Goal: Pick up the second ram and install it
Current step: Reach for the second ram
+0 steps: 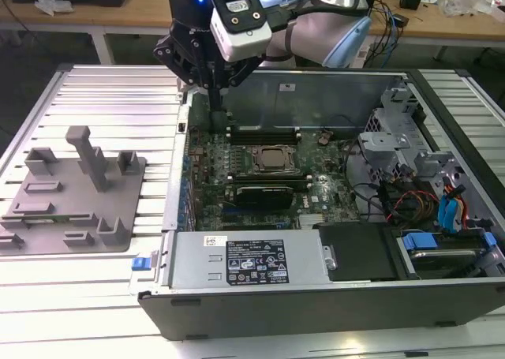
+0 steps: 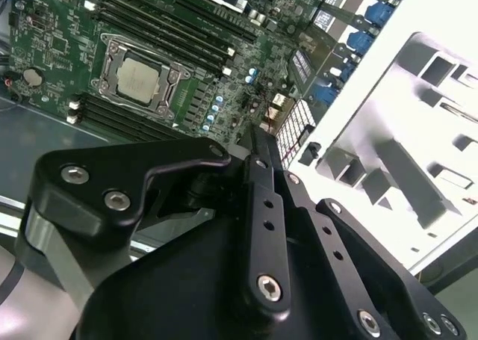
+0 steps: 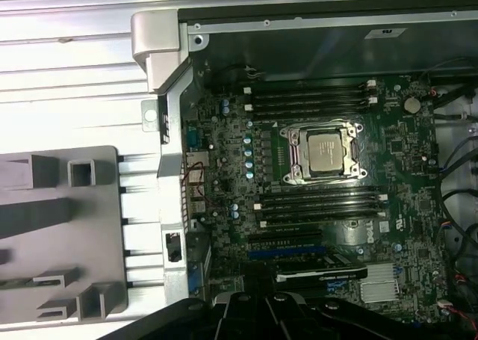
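Note:
My gripper (image 1: 215, 109) hangs shut over the back corner of the open computer case (image 1: 331, 87), on the exterior view's left. It points down above the motherboard (image 1: 237, 150), and its black fingers (image 2: 258, 142) are pressed together with nothing seen between them. The processor socket (image 3: 325, 153) lies mid-board. Rows of dark memory slots (image 3: 310, 101) run along one side of it, and more slots (image 3: 317, 205) along the other. I cannot tell the second ram apart from the dark sticks and slots there.
A grey moulded tray (image 1: 71, 193) with upright posts lies on the slatted metal table (image 1: 102, 99), on the exterior view's left of the case. A power supply (image 1: 252, 260) fills the case's front, with a drive cage and cables (image 1: 442, 213) on the right. Desks stand behind.

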Controlling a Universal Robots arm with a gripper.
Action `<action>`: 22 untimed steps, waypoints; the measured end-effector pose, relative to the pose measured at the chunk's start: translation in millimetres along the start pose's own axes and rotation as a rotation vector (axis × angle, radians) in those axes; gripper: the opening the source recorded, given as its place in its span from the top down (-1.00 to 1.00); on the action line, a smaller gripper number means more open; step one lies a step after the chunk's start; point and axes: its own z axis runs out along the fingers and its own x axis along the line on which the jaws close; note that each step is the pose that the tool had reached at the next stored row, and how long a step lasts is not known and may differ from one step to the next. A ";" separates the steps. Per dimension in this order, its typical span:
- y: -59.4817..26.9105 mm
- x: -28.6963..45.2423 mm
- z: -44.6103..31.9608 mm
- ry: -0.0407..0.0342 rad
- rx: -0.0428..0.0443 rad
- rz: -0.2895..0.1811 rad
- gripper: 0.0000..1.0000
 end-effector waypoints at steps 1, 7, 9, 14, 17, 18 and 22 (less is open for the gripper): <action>0.0 0.3 0.0 0.0000 0.0000 0.000 0.84; -0.7 9.9 -0.1 0.0000 0.0000 0.000 0.84; -1.0 13.7 -0.2 0.0000 0.0000 0.000 0.84; -1.5 19.7 -0.4 0.0001 0.0001 0.000 0.84; -1.8 23.5 -0.5 0.0000 0.0000 0.000 0.84; -1.9 24.9 -0.5 0.0000 0.0000 0.000 0.84; -2.2 28.9 -0.6 0.0000 -0.0001 0.000 0.84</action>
